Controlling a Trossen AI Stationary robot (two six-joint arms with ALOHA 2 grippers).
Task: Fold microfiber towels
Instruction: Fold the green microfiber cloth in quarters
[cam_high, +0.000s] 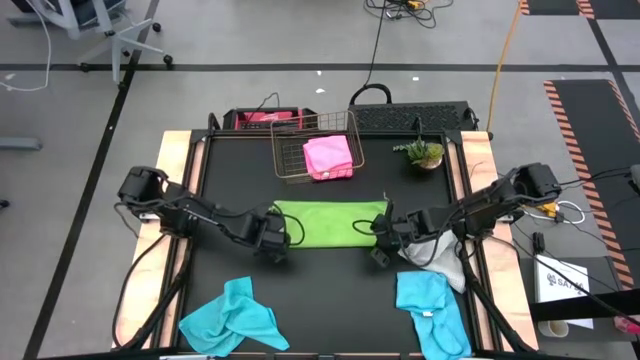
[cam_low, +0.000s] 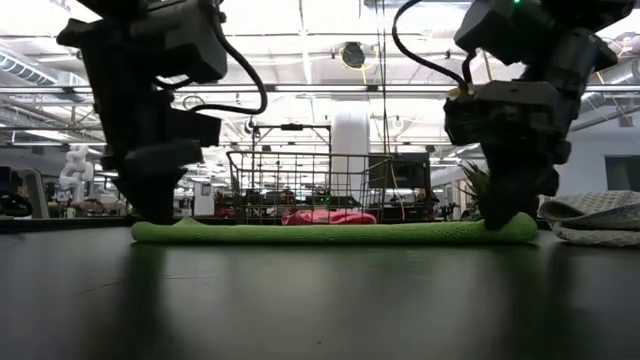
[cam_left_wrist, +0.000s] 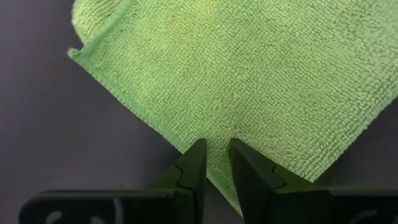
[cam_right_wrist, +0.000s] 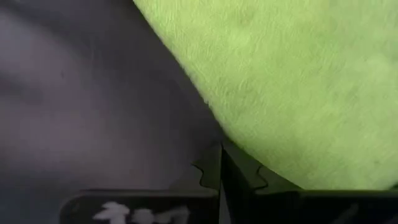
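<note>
Left wrist view: left gripper still parted at the lime green towel edge; right gripper, pressed together on its opposite edge, could slip off when lifting.

Both arms reach low toward mid-table, left fingers slightly parted, right fingers closed.

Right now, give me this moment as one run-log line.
lime green towel flat mid-table | left gripper part open at its near-left edge | right gripper shut at its near-right edge | pink towel in basket
</note>
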